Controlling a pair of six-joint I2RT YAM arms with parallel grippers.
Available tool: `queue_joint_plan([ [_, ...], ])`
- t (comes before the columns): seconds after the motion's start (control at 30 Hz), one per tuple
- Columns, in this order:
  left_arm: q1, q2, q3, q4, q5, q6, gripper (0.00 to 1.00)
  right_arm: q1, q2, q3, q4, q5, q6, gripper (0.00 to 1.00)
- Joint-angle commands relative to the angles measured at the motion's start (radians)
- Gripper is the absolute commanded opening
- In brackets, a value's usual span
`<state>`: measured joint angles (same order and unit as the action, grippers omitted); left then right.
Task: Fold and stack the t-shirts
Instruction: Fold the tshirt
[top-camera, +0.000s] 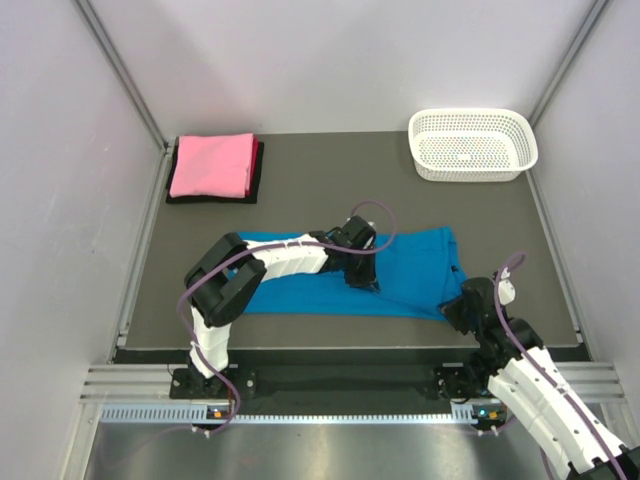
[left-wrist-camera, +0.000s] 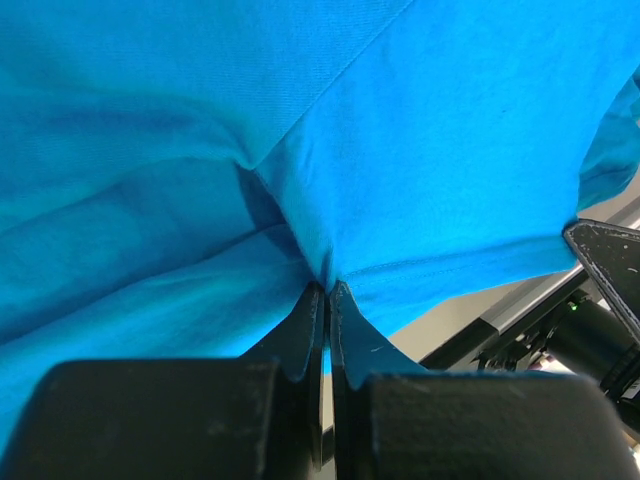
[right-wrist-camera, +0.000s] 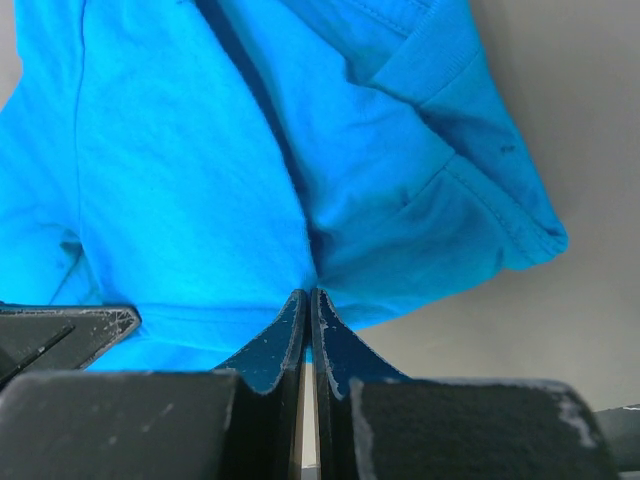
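Your blue t-shirt (top-camera: 420, 265) lay near the desk's (top-camera: 330, 190) 6 o'clock edge, long axis 9-to-3 | left jaws and right jaws clamped on it | open room at 12, between pink stack (top-camera: 212, 165) and basket (top-camera: 472, 172).

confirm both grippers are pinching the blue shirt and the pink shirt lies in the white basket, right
No: the pink shirt is not in the basket. The top view shows it on a dark shirt at the far left. The left gripper and right gripper do pinch the blue shirt.
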<state>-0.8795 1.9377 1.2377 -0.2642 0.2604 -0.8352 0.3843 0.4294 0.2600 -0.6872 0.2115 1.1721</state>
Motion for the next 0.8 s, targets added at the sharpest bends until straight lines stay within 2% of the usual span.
queue_joint_plan([
  [0.0, -0.009, -0.042, 0.000, -0.024, -0.012, 0.004, 0.00, 0.013, -0.009, -0.002, -0.023, 0.039, 0.003, 0.00],
  [0.63, -0.019, -0.016, 0.008, -0.093, -0.059, -0.008, 0.00, 0.022, -0.072, -0.015, -0.063, 0.028, 0.024, 0.00],
  [0.73, -0.019, -0.022, 0.012, -0.110, -0.064, -0.004, 0.13, 0.022, -0.081, -0.022, -0.063, 0.023, 0.026, 0.00],
  [0.77, -0.019, -0.028, 0.020, -0.118, -0.082, 0.005, 0.22, 0.024, -0.081, -0.021, -0.060, 0.023, 0.026, 0.00],
])
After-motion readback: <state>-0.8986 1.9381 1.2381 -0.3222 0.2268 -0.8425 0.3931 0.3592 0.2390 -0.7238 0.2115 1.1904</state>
